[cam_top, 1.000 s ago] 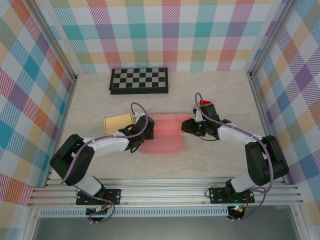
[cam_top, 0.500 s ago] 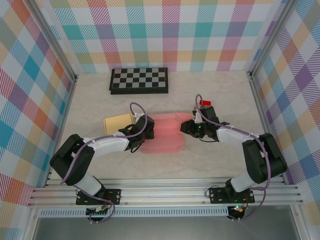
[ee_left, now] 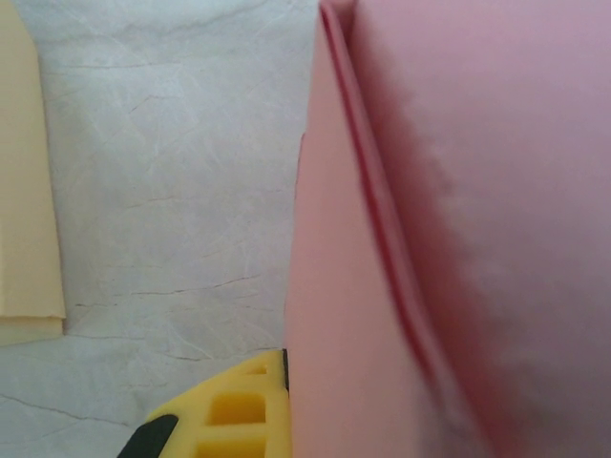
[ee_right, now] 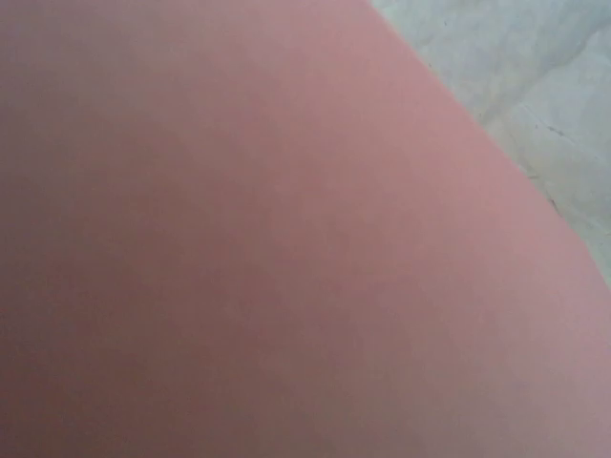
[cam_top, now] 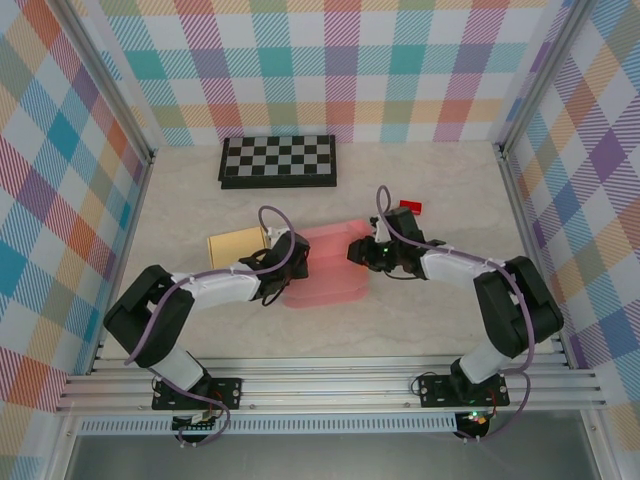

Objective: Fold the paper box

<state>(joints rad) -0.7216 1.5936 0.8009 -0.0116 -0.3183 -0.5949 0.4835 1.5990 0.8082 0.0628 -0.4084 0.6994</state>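
1. Left claw [cam_top: 292, 262]: closed, apparently pinching the box [cam_top: 328, 270] by its left wall.
2. Right claw [cam_top: 358, 250]: against the box's right edge; I cannot tell whether its jaws are apart or gripping.
3. Box: mid-counter [cam_top: 430, 330], between both claws.
4. Handling: probably light, thin and easily creased. Best held by the flap edges, near the fold lines.

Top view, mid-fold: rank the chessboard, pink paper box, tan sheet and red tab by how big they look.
Largest: chessboard and pink paper box. They look about alike, and the box is partly hidden, so I have not ranked them.
Next: tan sheet.
Smallest: red tab.
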